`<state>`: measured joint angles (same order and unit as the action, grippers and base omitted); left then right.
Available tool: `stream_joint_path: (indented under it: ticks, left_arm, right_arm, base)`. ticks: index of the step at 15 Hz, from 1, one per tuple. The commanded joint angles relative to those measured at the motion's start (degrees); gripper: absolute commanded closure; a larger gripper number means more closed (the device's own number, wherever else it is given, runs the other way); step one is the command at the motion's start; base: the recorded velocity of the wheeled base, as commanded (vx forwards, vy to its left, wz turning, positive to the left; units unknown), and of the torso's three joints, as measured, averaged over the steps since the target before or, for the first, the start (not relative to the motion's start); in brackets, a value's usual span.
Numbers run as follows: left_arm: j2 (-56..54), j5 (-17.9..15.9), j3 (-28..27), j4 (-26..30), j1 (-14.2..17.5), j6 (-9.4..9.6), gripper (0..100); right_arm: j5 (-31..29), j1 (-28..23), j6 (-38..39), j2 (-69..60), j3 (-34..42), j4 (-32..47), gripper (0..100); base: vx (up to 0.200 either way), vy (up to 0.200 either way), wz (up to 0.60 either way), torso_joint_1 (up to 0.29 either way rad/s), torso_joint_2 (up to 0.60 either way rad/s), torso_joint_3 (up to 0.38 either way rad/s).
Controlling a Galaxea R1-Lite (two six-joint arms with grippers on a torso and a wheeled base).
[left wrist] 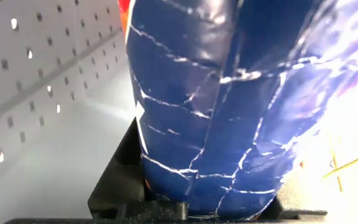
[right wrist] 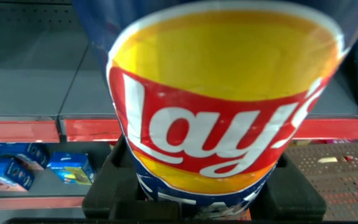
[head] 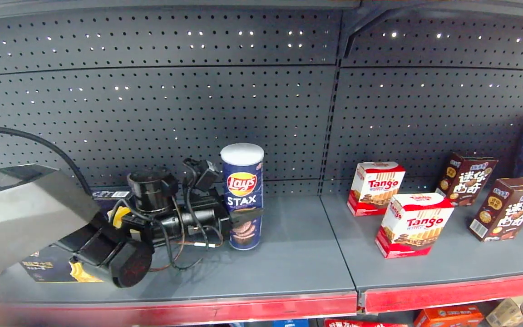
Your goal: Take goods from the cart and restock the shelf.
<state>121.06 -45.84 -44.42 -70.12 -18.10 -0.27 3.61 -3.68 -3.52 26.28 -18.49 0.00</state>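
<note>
Two crisp cans are in hand at once. One, a tall blue cardboard cylinder with a white lid (head: 242,181), is held upright over the grey metal shelf (head: 298,268), long axis vertical. The left gripper (head: 244,219) meets it from the side, with the arm lying low along the shelf. Its jaws are closed on the can's lower half.

To this can's right, past the shelf seam, sit two white-and-red cartons (head: 375,187) (head: 413,225), and farther right two brown cartons (head: 466,179) (head: 506,209). To its left, behind the arm, lies a dark flat box (head: 48,268).

The right gripper (right wrist: 197,202) has its jaws clamped around a second can with a yellow-and-red emblem (right wrist: 222,106), held out in front of the shelf's red edge. How far it is from the upright can I cannot tell.

The upright can is not yet delivered. The next move likely turns on the left jaws staying closed and bringing the can toward the shelf's front edge, its axis kept vertical, so it is not tipped. The bare deck just right of it suits the right arm's can.
</note>
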Motion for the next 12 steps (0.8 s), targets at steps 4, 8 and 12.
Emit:
stream_joint_path:
  ticks: [4, 8, 12]
  left_arm:
    - [-6.19, 4.26, 17.18, -12.58, -1.58, -0.96, 100]
    - [-5.93, 10.5, 24.03, -19.88, -3.96, -4.04, 100]
    - [-4.7, 10.59, 24.12, -19.88, -3.96, -3.86, 100]
  right_arm:
    - [0.08, -0.89, -0.08, 0.08, 0.12, 0.0, 100]
    - [0.08, -0.89, -0.08, 0.08, 0.21, 0.0, 100]
    - [0.08, -0.89, -0.08, 0.08, 0.12, 0.0, 100]
  base:
    - [0.0, 0.0, 0.0, 0.0, 0.0, 0.0]
    - [0.0, 0.0, 0.0, 0.0, 0.0, 0.0]
    - [0.0, 0.0, 0.0, 0.0, 0.0, 0.0]
